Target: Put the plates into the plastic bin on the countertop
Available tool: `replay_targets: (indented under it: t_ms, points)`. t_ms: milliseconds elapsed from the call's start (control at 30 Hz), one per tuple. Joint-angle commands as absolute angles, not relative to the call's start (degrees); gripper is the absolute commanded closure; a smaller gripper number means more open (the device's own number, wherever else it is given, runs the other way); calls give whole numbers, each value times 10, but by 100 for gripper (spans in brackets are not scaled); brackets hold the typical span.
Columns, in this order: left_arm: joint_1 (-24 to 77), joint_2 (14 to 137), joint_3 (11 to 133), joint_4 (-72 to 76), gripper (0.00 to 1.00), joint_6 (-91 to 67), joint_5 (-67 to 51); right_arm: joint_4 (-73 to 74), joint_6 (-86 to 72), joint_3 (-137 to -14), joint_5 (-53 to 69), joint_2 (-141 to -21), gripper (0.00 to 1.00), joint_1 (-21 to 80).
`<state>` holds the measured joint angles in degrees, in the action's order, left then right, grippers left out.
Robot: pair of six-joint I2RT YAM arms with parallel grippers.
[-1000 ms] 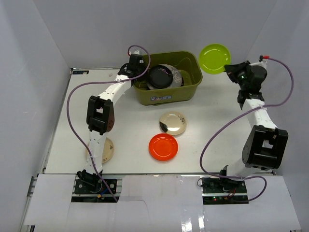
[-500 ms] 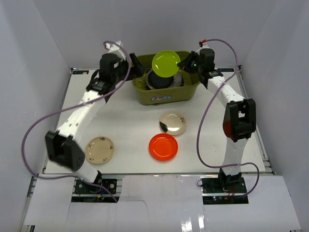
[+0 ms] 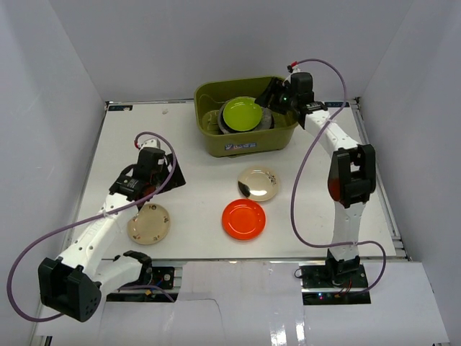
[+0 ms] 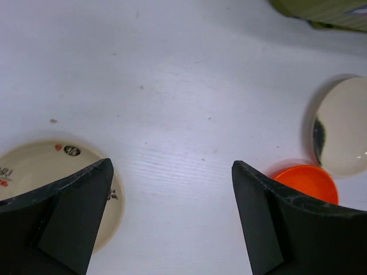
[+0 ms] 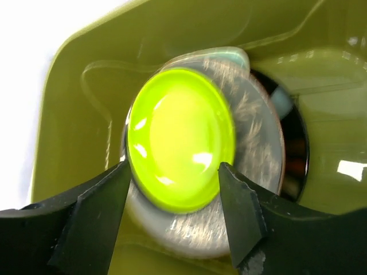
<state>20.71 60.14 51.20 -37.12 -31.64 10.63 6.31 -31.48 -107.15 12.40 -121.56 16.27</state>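
Note:
The lime green plate (image 3: 242, 113) lies on top of the stack of plates inside the olive plastic bin (image 3: 248, 148). My right gripper (image 3: 274, 94) hangs open over the bin's back right. In the right wrist view the lime plate (image 5: 180, 134) looks blurred on a grey patterned plate (image 5: 255, 120), beyond my spread right gripper (image 5: 175, 172), which holds nothing. On the countertop (image 3: 194, 166) lie a beige plate (image 3: 149, 223), an orange-red plate (image 3: 243, 219) and a cream plate with a dark patch (image 3: 258, 184). My left gripper (image 3: 170, 176) hovers open and empty over bare table just beyond the beige plate (image 4: 34, 172).
The left wrist view also catches the orange-red plate (image 4: 307, 180), the cream plate (image 4: 344, 134) and a corner of the bin (image 4: 327, 11). White walls close in the table on three sides. Purple cables loop off both arms.
My right gripper carried the lime plate from the back right over the bin and opened; the plate now lies in the bin. My left arm swung from the bin to the near left.

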Motion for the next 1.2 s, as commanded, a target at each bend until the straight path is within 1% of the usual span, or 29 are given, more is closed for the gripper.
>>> replay_targets:
  t_ms: [0, 33, 67, 100, 133, 167, 200, 233, 300, 333, 400, 433, 500, 533, 567, 633, 667, 800, 867, 967, 1000, 1033, 1067, 1100, 1167]
  points:
    - [204, 581, 503, -433, 5, -352, 169, 16, -289, -962, 171, -1076, 34, 167]
    - [205, 579, 498, -440, 6, -369, 177, 1, -287, -919, 177, -1045, 37, 179]
    - [204, 577, 491, -441, 7, -376, 183, -22, -280, -876, 181, -985, 39, 189]
    - [204, 575, 487, -440, 7, -383, 189, -44, -276, -798, 182, -958, 46, 201]
    - [203, 563, 483, -439, 8, -397, 189, -53, -271, -762, 182, -933, 48, 234]
    - [202, 556, 479, -438, 8, -403, 188, -60, -265, -732, 181, -896, 50, 254]
    - [202, 547, 474, -435, 8, -408, 181, -69, -262, -684, 181, -884, 53, 278]
    - [202, 536, 472, -426, 8, -412, 176, -70, -257, -669, 179, -877, 53, 333]
    - [201, 492, 474, -417, 9, -421, 170, -70, -246, -651, 167, -882, 53, 386]
    - [201, 475, 477, -402, 9, -420, 164, -82, -250, -647, 166, -892, 53, 429]
    - [200, 430, 491, -389, 9, -412, 161, -91, -269, -654, 170, -932, 53, 465]
    - [200, 418, 499, -384, 9, -410, 159, -93, -272, -671, 173, -948, 49, 496]
    - [201, 393, 514, -385, 8, -398, 156, -109, -279, -690, 171, -996, 41, 527]
    - [201, 386, 525, -387, 8, -393, 154, -113, -288, -701, 174, -1016, 35, 550]
    - [201, 381, 531, -388, 8, -389, 151, -123, -297, -723, 187, -1055, 33, 559]
    - [201, 367, 544, -399, 8, -381, 148, -132, -335, -745, 206, -1097, 31, 580]
    - [201, 365, 547, -404, 8, -380, 143, -145, -347, -762, 224, -1135, 31, 587]
    - [200, 348, 548, -422, 8, -373, 136, -150, -387, -805, 235, -1219, 31, 616]
    - [201, 333, 539, -424, 8, -372, 133, -163, -436, -816, 261, -1265, 33, 623]
    - [201, 314, 514, -421, 8, -385, 116, -190, -481, -823, 259, -1306, 40, 628]
    - [201, 311, 509, -420, 8, -388, 111, -190, -488, -839, 258, -1315, 46, 629]
    - [200, 304, 504, -420, 8, -390, 110, -189, -492, -849, 257, -1331, 48, 629]
    - [201, 301, 499, -421, 8, -390, 109, -184, -497, -860, 255, -1340, 53, 630]
    - [201, 299, 495, -420, 8, -391, 109, -178, -504, -887, 256, -1348, 67, 630]
    - [201, 294, 497, -421, 8, -389, 108, -164, -505, -901, 246, -1353, 82, 626]
